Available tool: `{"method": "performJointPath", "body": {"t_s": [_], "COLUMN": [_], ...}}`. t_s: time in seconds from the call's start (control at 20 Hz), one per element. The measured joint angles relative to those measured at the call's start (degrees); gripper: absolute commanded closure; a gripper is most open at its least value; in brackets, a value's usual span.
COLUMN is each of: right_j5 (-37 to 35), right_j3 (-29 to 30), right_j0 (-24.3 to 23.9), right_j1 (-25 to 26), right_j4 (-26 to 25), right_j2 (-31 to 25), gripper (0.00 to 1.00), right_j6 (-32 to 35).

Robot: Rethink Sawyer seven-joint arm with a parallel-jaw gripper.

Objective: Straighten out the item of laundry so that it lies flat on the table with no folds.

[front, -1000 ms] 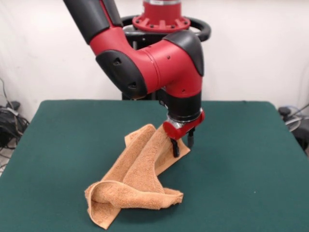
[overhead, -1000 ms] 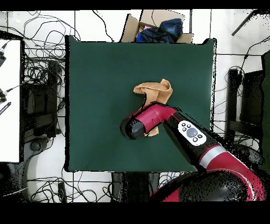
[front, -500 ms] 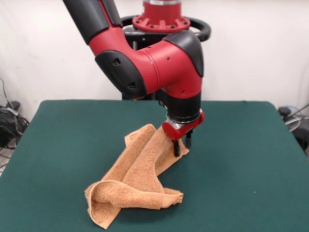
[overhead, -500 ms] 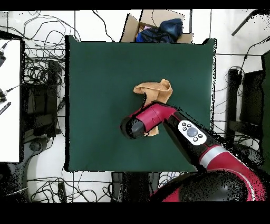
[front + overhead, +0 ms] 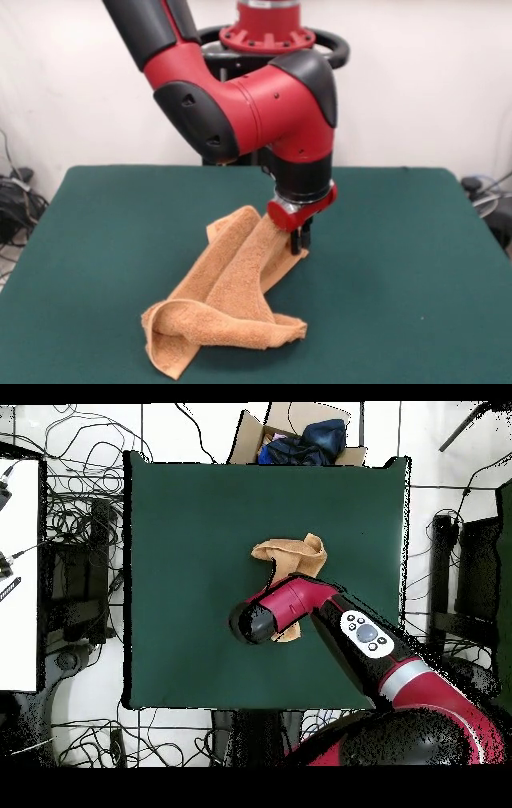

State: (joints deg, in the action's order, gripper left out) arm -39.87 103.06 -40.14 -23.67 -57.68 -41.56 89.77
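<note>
I'm seeing the black two-fingered claw (image 5: 300, 238) on the red and black arm w/ fingers pinched together, gripping the far corner of the light orange-tan terry-cloth towel (image 5: 228, 300). Towel's lying crumpled near mid of the dark green felt-topped counter (image 5: 400, 280), its near end folding over itself in a bunched roll, far edge rising to the claw. In overhead view the arm is covering part of the towel (image 5: 292, 556).

The arm (image 5: 240, 96) has glossy red shells with black joint caps, small dark screw holes, and a white button panel (image 5: 362, 634).
</note>
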Motion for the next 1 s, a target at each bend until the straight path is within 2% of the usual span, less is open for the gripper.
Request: {"method": "performJointPath", "body": {"t_s": [0.45, 0.7, 1.0], "right_j5": [-0.01, -0.02, -0.02], "right_j3": [0.0, 0.47, 3.44], "right_j0": [-0.22, -2.13, -9.96], "right_j1": [-0.09, -0.25, -0.72], "right_j4": [0.47, 1.92, 5.5], "right_j2": [0.01, -0.34, -2.5], "gripper": [1.0, 1.0, 1.0], "right_j6": [-1.66, -2.44, -2.45]}}
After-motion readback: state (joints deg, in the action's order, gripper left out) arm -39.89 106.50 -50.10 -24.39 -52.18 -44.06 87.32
